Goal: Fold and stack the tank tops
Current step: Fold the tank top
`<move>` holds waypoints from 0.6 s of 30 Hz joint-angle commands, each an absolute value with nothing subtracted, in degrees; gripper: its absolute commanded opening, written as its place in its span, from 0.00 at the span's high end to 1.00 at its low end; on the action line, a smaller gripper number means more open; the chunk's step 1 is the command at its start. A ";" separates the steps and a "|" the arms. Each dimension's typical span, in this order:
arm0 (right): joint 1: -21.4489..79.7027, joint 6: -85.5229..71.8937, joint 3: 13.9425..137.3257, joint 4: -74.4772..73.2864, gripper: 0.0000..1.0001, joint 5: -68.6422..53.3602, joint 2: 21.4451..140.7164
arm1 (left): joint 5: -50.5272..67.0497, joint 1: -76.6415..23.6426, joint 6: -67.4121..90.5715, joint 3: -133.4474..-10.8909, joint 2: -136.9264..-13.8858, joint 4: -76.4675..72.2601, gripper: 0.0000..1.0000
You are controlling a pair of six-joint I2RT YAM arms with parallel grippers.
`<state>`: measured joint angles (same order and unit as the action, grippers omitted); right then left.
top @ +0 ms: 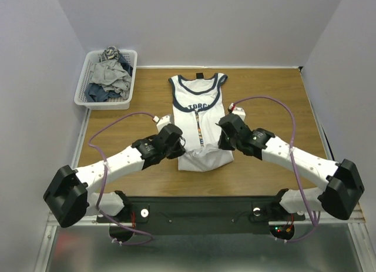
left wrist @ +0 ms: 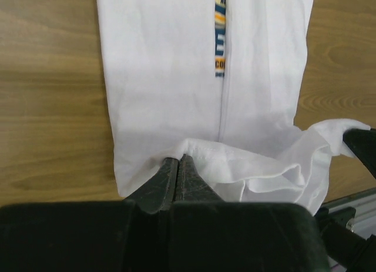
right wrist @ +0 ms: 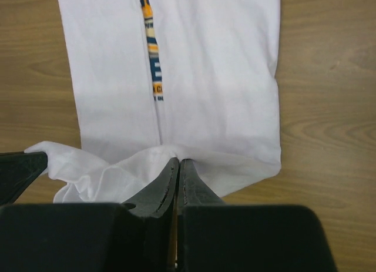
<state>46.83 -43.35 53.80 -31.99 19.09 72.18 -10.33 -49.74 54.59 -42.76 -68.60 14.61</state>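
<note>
Top external view: soft white navy-trimmed tank top (top: 189, 120) folded narrow on wood-grain desk (top: 147, 96), left end effector (left wrist: 178, 160) and right end effector (right wrist: 178, 161) pinching its rumpled hem

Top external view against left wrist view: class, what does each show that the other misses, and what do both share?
Only top external: the basket of clothes and the navy neckline of the tank top. Only left wrist: the left gripper close up, jaws pressed together on the bunched hem. Both: the white tank top lying on the wooden table.
</note>
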 commanded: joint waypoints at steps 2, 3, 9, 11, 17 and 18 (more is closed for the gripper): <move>42.72 -36.75 59.50 -23.04 1.00 18.46 76.19 | -10.46 -44.48 47.90 -47.63 -71.71 8.09 1.00; 42.28 -36.30 60.11 -22.51 1.00 18.28 77.16 | -10.28 -43.95 47.29 -47.90 -72.33 7.39 1.00; 37.89 -33.58 64.59 -18.29 1.00 16.09 83.14 | -8.88 -39.47 44.92 -51.59 -78.12 3.43 1.00; 36.31 -33.22 65.47 -17.49 1.00 15.29 84.72 | -8.79 -38.68 44.30 -52.73 -79.53 2.73 1.00; 32.97 -32.26 67.94 -14.59 1.00 13.62 89.03 | -8.61 -36.30 42.28 -57.91 -84.46 1.76 1.00; 32.70 -32.17 68.29 -14.42 1.00 13.45 89.38 | -8.53 -35.95 42.10 -58.35 -84.90 1.67 1.00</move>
<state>34.28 -33.89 65.08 -19.31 14.68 88.73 -8.49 -37.01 44.73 -54.48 -84.40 4.47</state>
